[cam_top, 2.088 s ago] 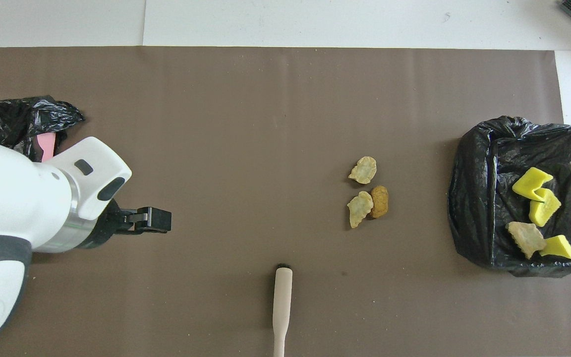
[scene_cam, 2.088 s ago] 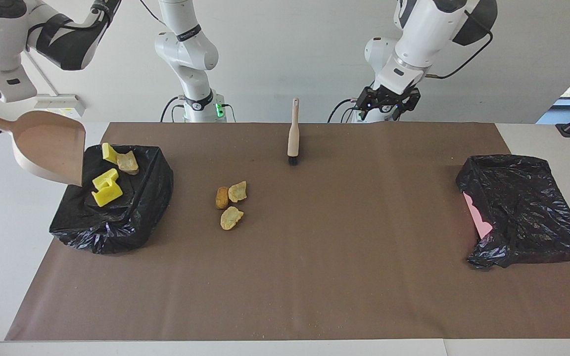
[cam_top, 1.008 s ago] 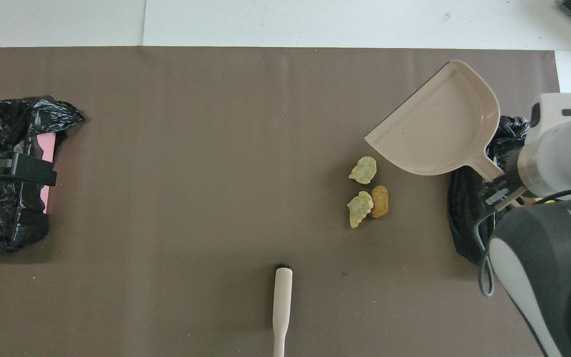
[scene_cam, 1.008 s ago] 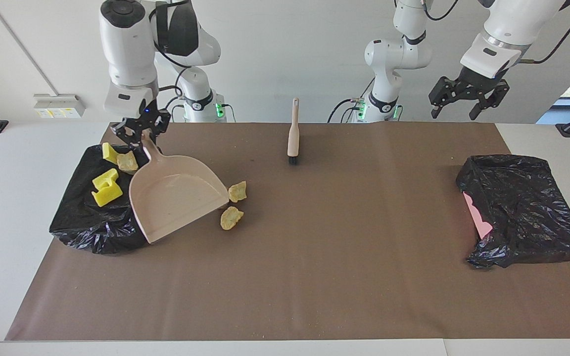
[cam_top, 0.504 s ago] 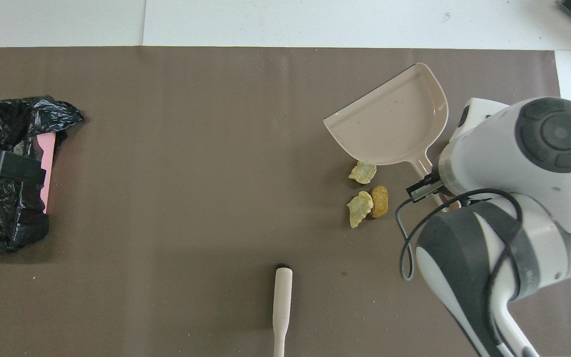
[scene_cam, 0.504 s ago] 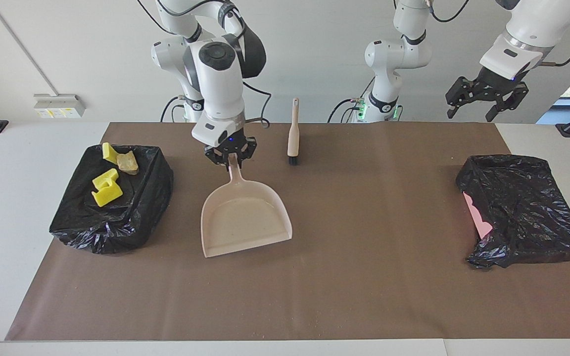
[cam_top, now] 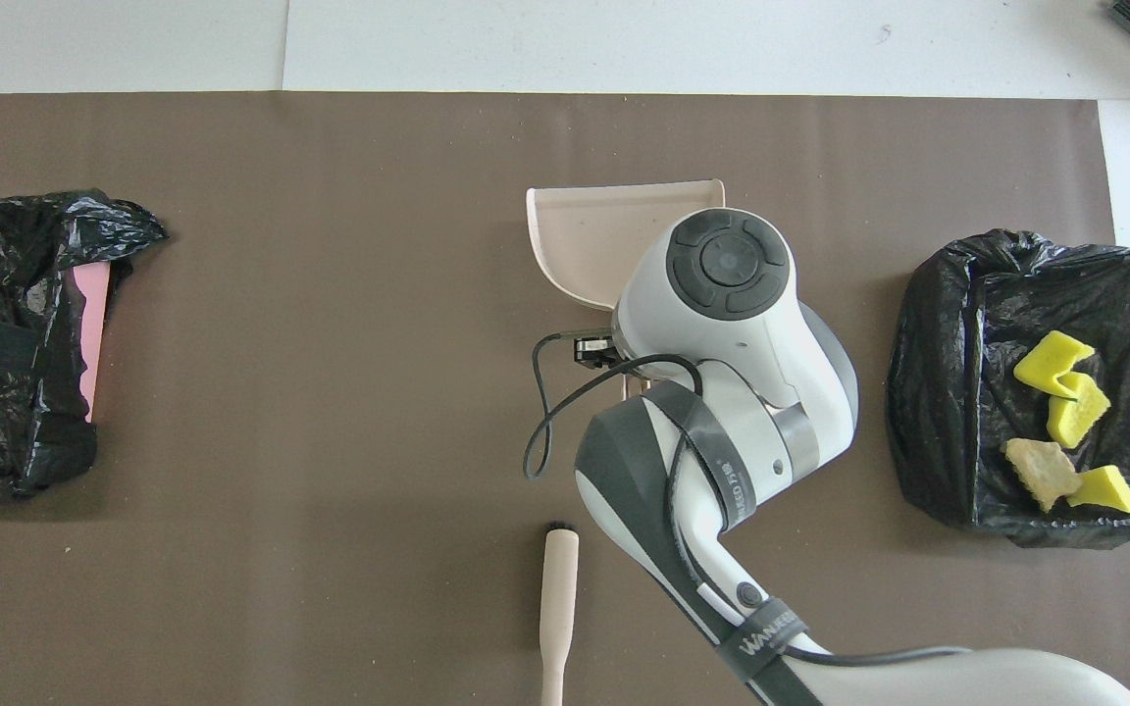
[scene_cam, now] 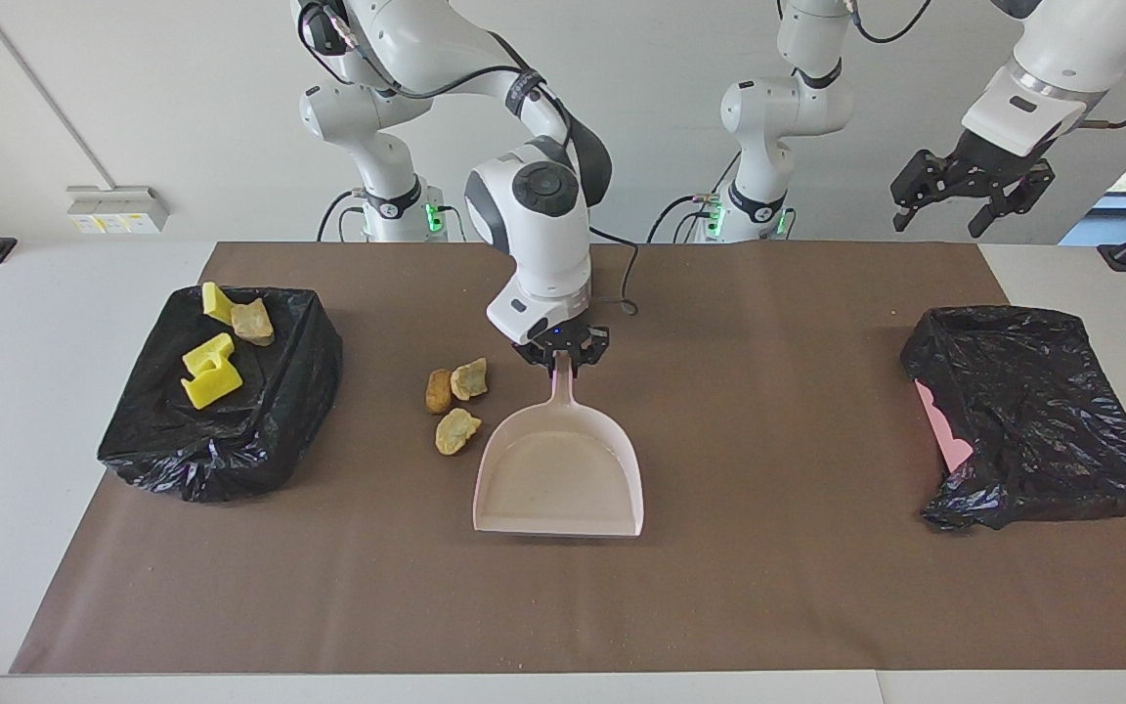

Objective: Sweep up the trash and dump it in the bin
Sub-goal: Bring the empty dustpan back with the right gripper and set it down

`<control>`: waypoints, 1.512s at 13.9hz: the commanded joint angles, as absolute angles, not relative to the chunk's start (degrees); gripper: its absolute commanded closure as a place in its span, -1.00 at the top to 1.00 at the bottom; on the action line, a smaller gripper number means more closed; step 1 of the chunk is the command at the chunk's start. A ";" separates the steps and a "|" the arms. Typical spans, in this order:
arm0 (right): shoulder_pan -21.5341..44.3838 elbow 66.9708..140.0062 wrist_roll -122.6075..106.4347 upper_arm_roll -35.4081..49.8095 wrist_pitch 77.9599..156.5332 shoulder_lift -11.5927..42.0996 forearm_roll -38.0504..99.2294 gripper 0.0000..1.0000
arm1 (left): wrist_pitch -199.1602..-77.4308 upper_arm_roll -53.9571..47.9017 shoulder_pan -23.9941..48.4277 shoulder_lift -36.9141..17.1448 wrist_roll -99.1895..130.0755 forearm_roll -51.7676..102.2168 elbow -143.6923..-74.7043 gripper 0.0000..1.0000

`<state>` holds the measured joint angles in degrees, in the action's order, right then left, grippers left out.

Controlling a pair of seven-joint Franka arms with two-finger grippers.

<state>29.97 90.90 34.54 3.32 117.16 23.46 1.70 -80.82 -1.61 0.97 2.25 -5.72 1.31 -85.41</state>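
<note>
Right gripper low, jaws clamped — left gripper raised, jaws wide apart.

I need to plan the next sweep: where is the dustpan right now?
In the facing view the dustpan sits mid-mat, held by its handle in the right gripper, beside the three brown scraps.

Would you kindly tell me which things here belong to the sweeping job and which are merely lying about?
Job: pinkish plastic dustpan in the right claw; three golden-brown lumps; cream-handled brush; black-bagged bin holding scraps.
Idle: crumpled black bag over something pink; left claw, open, waiting.
</note>
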 commanded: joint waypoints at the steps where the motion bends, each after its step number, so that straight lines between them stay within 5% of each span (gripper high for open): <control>1: 32.25 88.85 35.33 2.99 121.01 26.63 3.08 -1.00 | -80.07 -2.29 0.00 3.60 -6.59 0.70 -86.84 1.00; 6: 32.26 91.04 34.89 3.25 124.36 27.95 7.38 -1.00 | -80.07 -2.20 -0.17 3.60 -6.50 0.70 -86.84 1.00; 11: 32.08 96.15 32.97 3.25 124.63 26.10 7.47 -0.79 | -80.42 -2.29 0.26 3.60 -6.24 0.70 -86.66 1.00; 12: 31.91 96.15 32.87 3.25 124.63 26.10 7.56 -0.58 | -80.51 -2.29 0.09 3.52 -6.24 0.70 -86.66 1.00; 13: 31.90 96.07 33.39 3.25 124.37 26.10 7.65 0.10 | -80.51 -2.29 -0.17 3.52 -6.15 0.70 -86.66 1.00; 14: 31.90 95.98 32.79 3.25 124.02 26.10 7.65 0.99 | -80.51 -2.20 -0.26 3.52 -6.24 0.70 -86.66 1.00; 17: 31.56 95.10 32.87 3.25 124.19 25.84 8.08 1.00 | -80.51 -2.20 -0.18 3.52 -6.24 0.61 -86.66 1.00; 21: 30.15 94.48 31.73 3.25 114.12 16.64 7.91 1.00 | -80.68 -2.29 0.26 3.52 -6.06 0.62 -86.57 1.00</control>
<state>30.91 92.82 33.80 3.05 119.71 22.98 6.11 -80.44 -1.85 0.67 2.33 -5.72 1.31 -85.41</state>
